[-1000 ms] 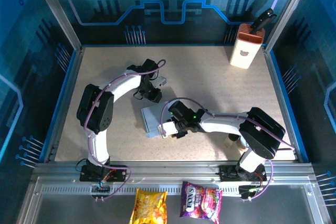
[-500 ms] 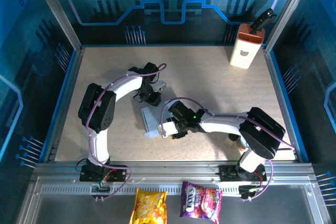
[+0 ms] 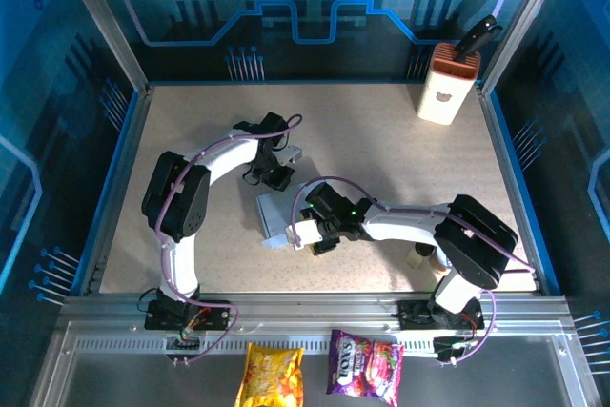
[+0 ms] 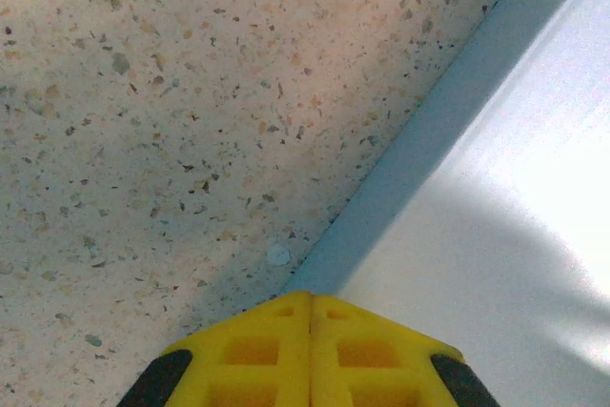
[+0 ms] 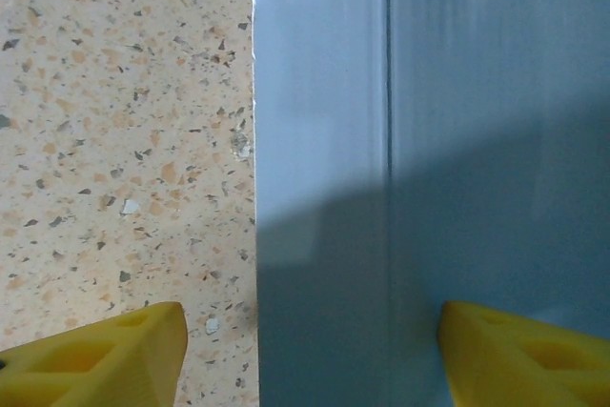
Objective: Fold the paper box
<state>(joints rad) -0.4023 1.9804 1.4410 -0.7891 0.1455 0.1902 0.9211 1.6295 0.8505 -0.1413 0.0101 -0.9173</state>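
Note:
The paper box [image 3: 274, 214] lies flat at mid-table, pale grey-white with a crease. My left gripper [image 3: 277, 176] is at its far edge. In the left wrist view the yellow fingertips [image 4: 286, 316] meet with no gap, and this gripper [image 4: 310, 298] hangs shut over the box's slanted edge [image 4: 496, 188]. My right gripper [image 3: 307, 236] hovers over the box's near right part. In the right wrist view it [image 5: 315, 359] stands open, one finger [image 5: 105, 355] over the table and the other over the cardboard [image 5: 429, 140], straddling the box's edge strip.
A tall white-and-orange container [image 3: 446, 89] with a dark tool in it stands at the back right corner. Two snack bags [image 3: 274, 375] [image 3: 364, 363] lie on the ledge in front of the arm bases. Blue walls and a metal frame ring the speckled table [image 3: 381, 150].
My left gripper has shut and moved slightly nearer the box's far edge. My right gripper has opened wide over the box. The box has stayed in place.

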